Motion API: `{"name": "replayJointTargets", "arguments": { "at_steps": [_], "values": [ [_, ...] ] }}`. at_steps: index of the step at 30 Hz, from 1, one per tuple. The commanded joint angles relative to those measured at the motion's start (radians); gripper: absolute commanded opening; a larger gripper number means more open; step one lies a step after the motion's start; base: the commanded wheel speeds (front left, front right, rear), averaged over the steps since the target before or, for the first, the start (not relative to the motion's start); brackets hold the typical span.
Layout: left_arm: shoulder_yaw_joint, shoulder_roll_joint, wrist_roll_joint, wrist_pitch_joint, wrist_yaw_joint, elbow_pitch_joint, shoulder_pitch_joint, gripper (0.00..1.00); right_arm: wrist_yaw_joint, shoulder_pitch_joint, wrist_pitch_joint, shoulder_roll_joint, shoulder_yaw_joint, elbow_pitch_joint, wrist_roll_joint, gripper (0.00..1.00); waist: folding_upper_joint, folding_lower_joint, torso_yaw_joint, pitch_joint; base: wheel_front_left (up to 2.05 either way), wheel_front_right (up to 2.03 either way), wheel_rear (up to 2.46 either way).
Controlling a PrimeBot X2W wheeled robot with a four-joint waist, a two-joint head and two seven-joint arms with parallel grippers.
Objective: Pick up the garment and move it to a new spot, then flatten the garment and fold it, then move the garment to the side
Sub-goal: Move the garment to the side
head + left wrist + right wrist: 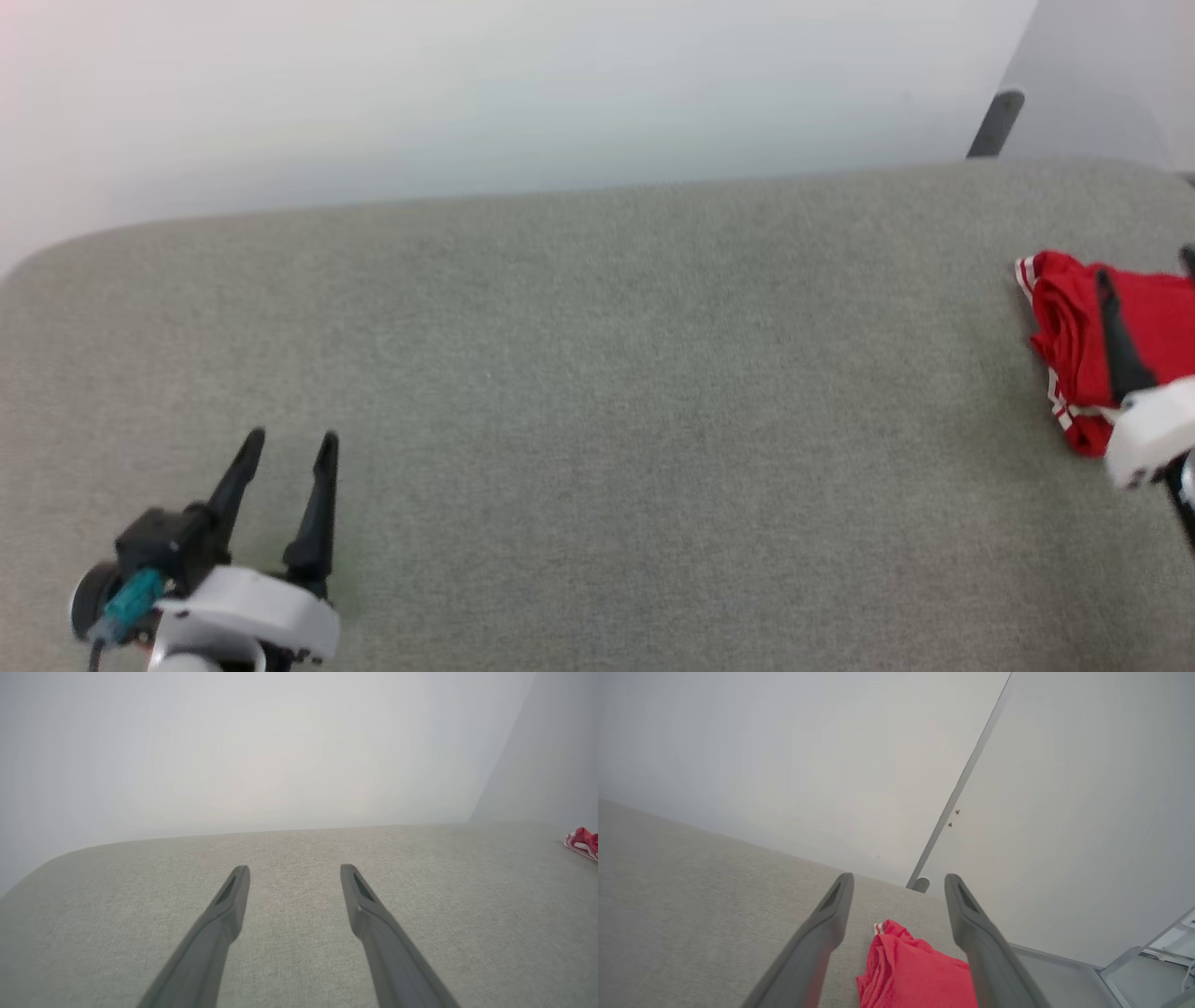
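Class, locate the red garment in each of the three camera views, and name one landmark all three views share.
Head view: garment loosely folded at the right edge, mid-height.
Left wrist view: a small red sliver at the far right edge.
Right wrist view: bottom centre, between the right end effector's fingers.
Shared landmark: the grey fabric surface it lies on, meeting the pale wall.

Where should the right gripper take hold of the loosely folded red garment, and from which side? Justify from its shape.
Probably best: pinch the raised folded ridge on the red garment's left side, beside the white-striped trim, coming down from above. It lies loosely folded on the grey table, so its folds stand up to pinch, and the open right gripper hangs above it.
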Motion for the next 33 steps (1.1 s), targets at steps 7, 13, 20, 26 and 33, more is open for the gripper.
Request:
{"name": "replayJointTargets", "arguments": {
  "at_steps": [7, 13, 20, 26, 33],
  "values": [
    [0.049, 0.004, 0.009, 0.000, 0.009, -0.020, 0.105, 1.00, -0.001, 0.195, -0.004, 0.080, -0.066, -0.160, -0.021, 1.00, 0.0000, 0.0000, 0.055, -0.101, 0.00, 0.00, 0.00],
    [0.093, -0.007, 0.020, 0.000, 0.001, -0.057, 0.160, 1.00, -0.001, 0.304, -0.004, 0.127, -0.104, -0.255, -0.037, 1.00, 0.0000, 0.0000, 0.078, -0.123, 0.00, 0.00, 0.00],
    [0.125, -0.023, 0.028, 0.000, -0.013, -0.079, 0.197, 1.00, -0.001, 0.387, -0.004, 0.168, -0.128, -0.320, -0.048, 1.00, 0.0000, 0.0000, 0.093, -0.142, 0.00, 0.00, 0.00],
    [0.165, -0.043, 0.037, 0.000, -0.022, -0.101, 0.218, 1.00, -0.001, 0.442, -0.004, 0.194, -0.146, -0.359, -0.054, 1.00, 0.0000, 0.0000, 0.098, -0.150, 0.00, 0.00, 0.00],
    [0.193, -0.066, 0.051, 0.000, -0.030, -0.113, 0.233, 1.00, -0.001, 0.477, -0.004, 0.206, -0.152, -0.379, -0.048, 1.00, 0.0000, 0.0000, 0.099, -0.153, 0.00, 0.00, 0.00]
  ]
}}
